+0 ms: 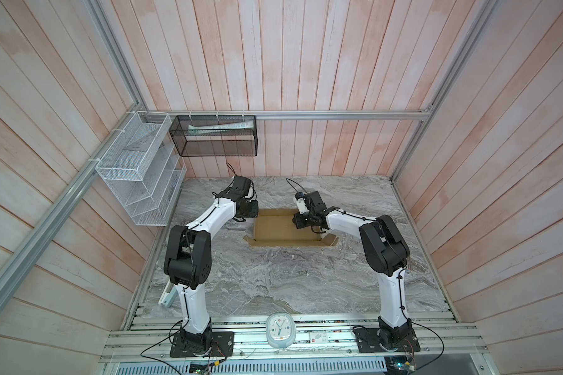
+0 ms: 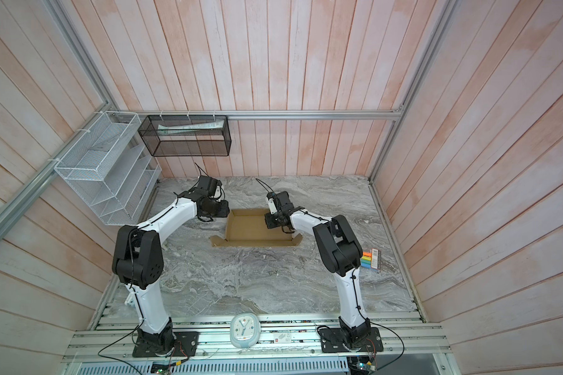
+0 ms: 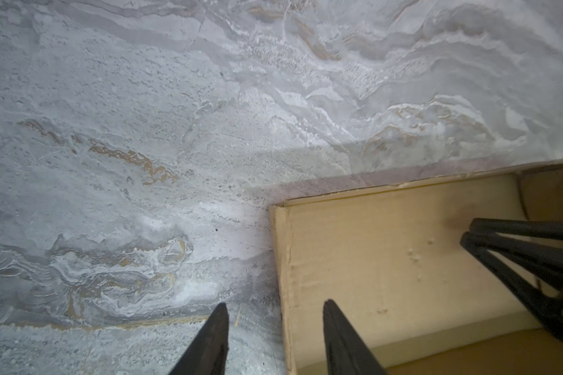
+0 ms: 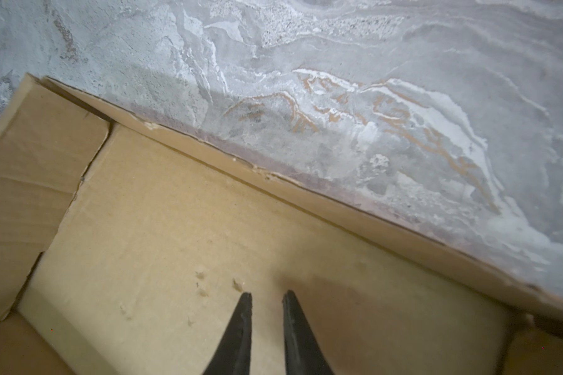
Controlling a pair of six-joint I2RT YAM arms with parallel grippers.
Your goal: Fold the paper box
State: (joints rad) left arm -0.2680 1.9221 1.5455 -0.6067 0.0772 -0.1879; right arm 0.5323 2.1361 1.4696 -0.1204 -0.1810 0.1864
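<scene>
paper box (image 1: 280, 230) corner hidden behind right gripper (image 4: 267, 293), left gripper (image 3: 275, 303) astride its wall

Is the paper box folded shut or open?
Open: the paper box is a shallow tray, walls raised; its near flap with corner tabs lies flat on the table.

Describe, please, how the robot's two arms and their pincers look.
The left arm and right arm have white link shells, black joints and thin black cables along them. The left pincer and right pincer each have two slim, tapered black fingers.
</scene>
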